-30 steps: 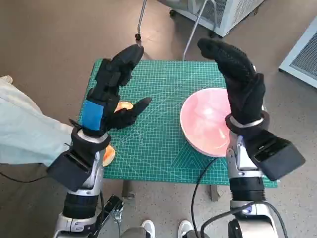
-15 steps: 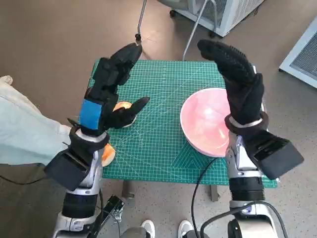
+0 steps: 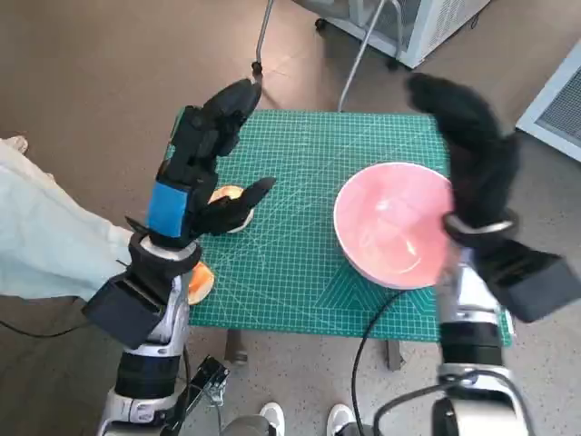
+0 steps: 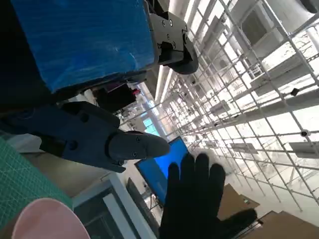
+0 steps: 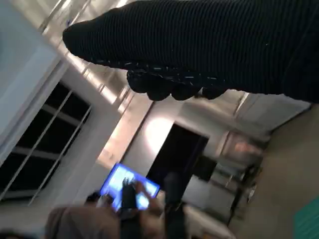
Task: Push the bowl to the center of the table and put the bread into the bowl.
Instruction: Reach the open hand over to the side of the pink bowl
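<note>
fingers (image 3: 238,100) of the left hand (image 3: 195,173) are spread apart and hold nothing; the hand is raised above the left part of the tabletop (image 3: 290,245), its blue-taped back toward the camera and the thumb reaching toward the middle. fingers of the right hand (image 3: 472,150) are extended and empty as well; this gloved hand is blurred in the head view and stands above the right edge of the tabletop, beside the far-right rim of the bowl (image 3: 390,227). the pink bowl rests on the green cutting mat in the right half of the tabletop, nearer the right edge than the centre, and contains nothing. one piece of bread (image 3: 227,195) lies near the left edge, partly hidden behind the left thumb; a second orange piece (image 3: 200,283) lies at the near-left corner, partly covered by the left wrist. the left wrist view shows the bowl's rim (image 4: 42,219) and the gloved right hand (image 4: 197,199) beyond it, fingers upright.
</note>
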`<state>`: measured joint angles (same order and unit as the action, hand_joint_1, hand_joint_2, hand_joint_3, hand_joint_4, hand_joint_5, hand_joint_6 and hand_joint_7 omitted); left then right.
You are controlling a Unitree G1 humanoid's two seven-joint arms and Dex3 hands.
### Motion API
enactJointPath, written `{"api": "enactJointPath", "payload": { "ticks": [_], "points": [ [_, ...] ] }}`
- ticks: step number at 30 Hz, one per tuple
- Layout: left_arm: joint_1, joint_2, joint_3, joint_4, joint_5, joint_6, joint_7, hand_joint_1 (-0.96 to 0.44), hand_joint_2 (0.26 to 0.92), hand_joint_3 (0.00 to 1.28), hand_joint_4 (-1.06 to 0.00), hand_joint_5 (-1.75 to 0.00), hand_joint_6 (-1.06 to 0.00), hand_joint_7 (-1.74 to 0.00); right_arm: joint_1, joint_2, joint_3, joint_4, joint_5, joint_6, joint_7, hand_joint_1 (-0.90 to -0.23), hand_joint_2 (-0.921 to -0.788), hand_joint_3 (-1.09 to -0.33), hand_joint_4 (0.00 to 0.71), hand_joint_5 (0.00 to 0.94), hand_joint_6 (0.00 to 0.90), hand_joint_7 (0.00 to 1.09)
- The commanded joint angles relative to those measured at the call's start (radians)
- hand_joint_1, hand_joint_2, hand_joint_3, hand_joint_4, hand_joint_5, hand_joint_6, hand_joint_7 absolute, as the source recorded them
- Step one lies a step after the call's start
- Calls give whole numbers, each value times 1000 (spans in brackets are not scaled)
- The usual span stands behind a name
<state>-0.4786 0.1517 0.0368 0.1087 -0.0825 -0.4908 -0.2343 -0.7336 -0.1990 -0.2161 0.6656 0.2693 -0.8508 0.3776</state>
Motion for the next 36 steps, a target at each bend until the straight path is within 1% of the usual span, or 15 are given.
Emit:
{"api": "enactJointPath", "payload": {
  "ticks": [1,5,6,11,14,17,21,23,27,29,30,31,34,35,36],
  "points": [
    [6,-5,4,7,-2,-19,6,-369,921,299,-305,0,-170,-575,21,-42,-47,71,-53,-20,-87,-631,-921,-870,278,0,-1,810],
    [11,-8,5,11,2,-26,10,-371,921,299,-295,0,-171,-574,24,-76,-76,158,-97,-47,-160,-618,-921,-891,275,0,-1,806],
    [12,-9,5,12,4,-27,11,-373,921,299,-294,0,-171,-573,24,-87,-83,193,-112,-55,-185,-615,-921,-895,274,0,-1,804],
    [12,-11,5,19,7,-32,17,-378,921,298,-292,0,-173,-570,23,-126,-98,320,-167,-77,-282,-616,-921,-914,268,1,-1,776],
    [12,-12,4,22,11,-32,23,-378,921,298,-295,-2,-174,-569,29,-139,-103,399,-179,-73,-319,-618,-921,-920,267,2,-1,765],
    [13,-13,2,21,12,-30,27,-378,921,298,-297,-3,-174,-567,33,-142,-101,455,-183,-66,-339,-608,-921,-923,260,0,-1,751],
    [14,-11,3,20,10,-29,28,-377,921,298,-298,-3,-175,-565,51,-145,-80,522,-214,-46,-380,-602,-921,-934,251,0,-1,703],
    [14,-10,3,20,9,-29,27,-377,921,298,-298,-3,-175,-565,58,-140,-78,543,-219,-36,-392,-601,-921,-941,249,0,-1,677],
    [14,-6,5,19,5,-25,25,-376,921,299,-299,-3,-175,-563,67,-109,-80,574,-208,2,-406,-574,-921,-955,258,3,23,622],
    [13,-4,6,21,2,-26,22,-376,921,299,-299,-3,-175,-562,69,-91,-90,584,-188,21,-393,-559,-921,-959,259,4,32,612],
    [13,-3,7,21,4,-25,23,-375,921,298,-299,-3,-176,-561,69,-74,-100,588,-171,31,-381,-547,-921,-977,257,2,31,606],
    [13,-3,6,20,6,-23,24,-375,921,298,-299,-3,-176,-561,67,-53,-112,593,-151,40,-365,-547,-921,-974,257,2,34,606],
    [14,0,7,15,7,-20,23,-376,921,298,-299,-3,-177,-559,61,-18,-131,600,-119,54,-336,-547,-921,-959,260,3,48,609],
    [15,2,7,13,8,-18,23,-376,921,298,-299,-3,-177,-559,56,-2,-145,604,-97,68,-311,-547,-921,-956,259,3,54,613],
    [15,3,7,11,8,-16,22,-375,921,298,-299,-3,-177,-559,51,9,-156,607,-80,78,-293,-548,-921,-952,251,2,53,633]
  ]
}}
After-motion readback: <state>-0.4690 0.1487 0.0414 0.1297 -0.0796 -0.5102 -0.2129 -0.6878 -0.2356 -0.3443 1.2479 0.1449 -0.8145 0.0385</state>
